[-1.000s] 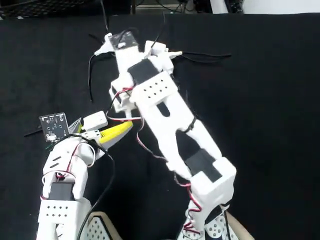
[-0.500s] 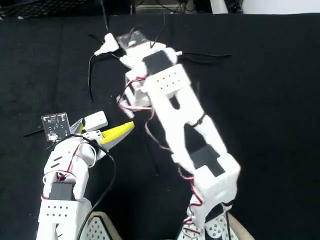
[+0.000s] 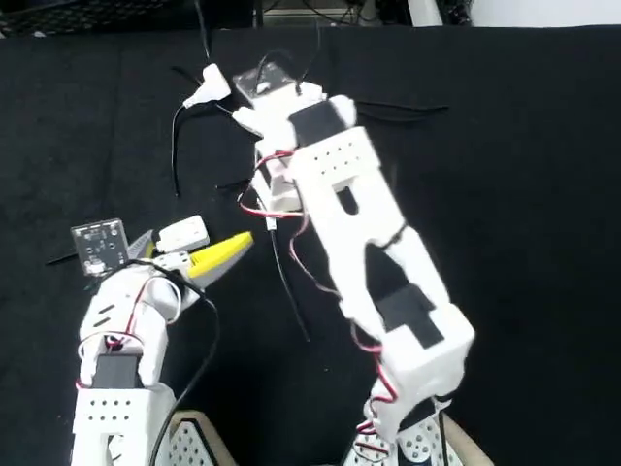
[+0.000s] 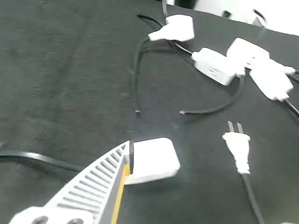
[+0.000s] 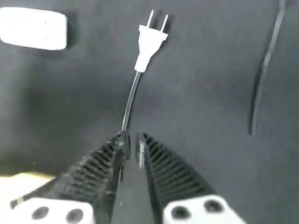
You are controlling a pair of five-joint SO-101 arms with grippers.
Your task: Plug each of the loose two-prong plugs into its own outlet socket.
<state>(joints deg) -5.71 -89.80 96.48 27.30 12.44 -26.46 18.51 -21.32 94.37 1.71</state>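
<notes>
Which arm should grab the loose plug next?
Probably the right. The right gripper hangs over the cord just behind the plug, lined up with it. The left gripper sits by a white socket, farther from that plug.

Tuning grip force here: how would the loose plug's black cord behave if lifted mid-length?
The cord is thin and lies curved, so it is probably floppy; the plug would likely dangle and swing. The plug looks small, plastic, probably light, and flat enough not to roll.

Right arm [image 3: 342, 175] extended, jaws pinched together; left arm [image 3: 126, 311] folded, jaws spread.
</notes>
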